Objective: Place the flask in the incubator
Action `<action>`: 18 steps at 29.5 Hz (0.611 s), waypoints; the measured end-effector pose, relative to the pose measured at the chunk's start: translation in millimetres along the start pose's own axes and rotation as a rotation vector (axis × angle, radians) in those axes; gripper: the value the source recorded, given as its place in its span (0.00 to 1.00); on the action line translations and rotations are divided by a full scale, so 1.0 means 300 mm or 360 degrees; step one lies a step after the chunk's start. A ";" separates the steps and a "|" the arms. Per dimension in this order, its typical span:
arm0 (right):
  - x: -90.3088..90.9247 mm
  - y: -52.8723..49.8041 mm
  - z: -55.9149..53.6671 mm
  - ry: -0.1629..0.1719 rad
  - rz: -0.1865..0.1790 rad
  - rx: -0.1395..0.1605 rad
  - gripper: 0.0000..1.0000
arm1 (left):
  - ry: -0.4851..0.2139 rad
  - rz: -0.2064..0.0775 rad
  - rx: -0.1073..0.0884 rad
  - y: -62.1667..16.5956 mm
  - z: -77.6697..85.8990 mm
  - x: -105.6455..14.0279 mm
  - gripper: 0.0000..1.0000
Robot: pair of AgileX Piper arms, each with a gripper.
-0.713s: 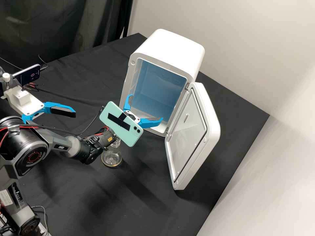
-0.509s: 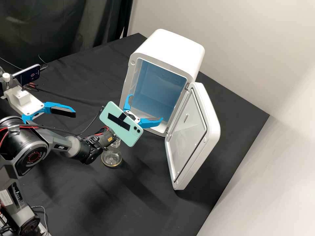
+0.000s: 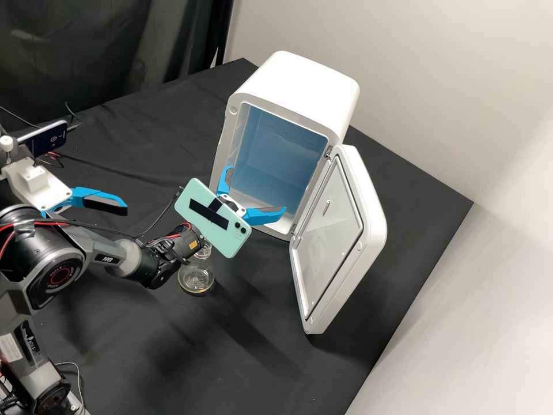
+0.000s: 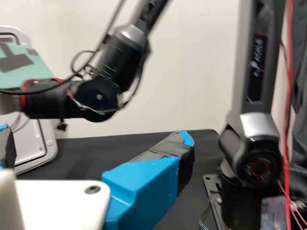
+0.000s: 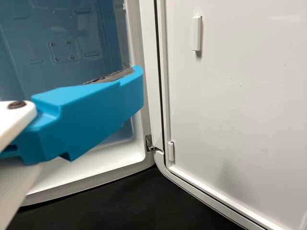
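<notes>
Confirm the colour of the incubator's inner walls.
Light blue inside the incubator, white outside. Best seen in the high view.

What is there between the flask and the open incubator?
In the high view, the right arm's wrist, with a mint-green phone on it, and the open right gripper lie between the flask and the incubator.

One glass flask (image 3: 196, 279). One white incubator (image 3: 299, 98). Two grippers: left gripper (image 4: 93, 148), right gripper (image 3: 257, 190). Two phones: mint-green phone (image 3: 212, 217), dark phone (image 3: 49, 137). One bench (image 3: 167, 115).
</notes>
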 end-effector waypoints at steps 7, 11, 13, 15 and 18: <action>0.000 0.000 0.000 0.0000 0.0000 0.0000 1.00 | 0.0011 -0.0123 0.0005 -0.085 -0.008 -0.001 1.00; 0.000 0.000 0.000 0.0000 0.0000 0.0000 1.00 | 0.0048 -0.0198 0.0007 -0.134 -0.034 -0.009 1.00; 0.000 0.000 0.000 0.0000 0.0000 0.0000 1.00 | 0.0082 -0.0221 0.0005 -0.156 -0.057 -0.019 1.00; 0.000 0.000 0.000 0.0000 0.0000 0.0000 1.00 | 0.0108 -0.0231 0.0004 -0.167 -0.074 -0.026 1.00; 0.000 0.000 0.000 0.0000 0.0000 0.0000 1.00 | 0.0159 -0.0246 0.0000 -0.193 -0.108 -0.042 1.00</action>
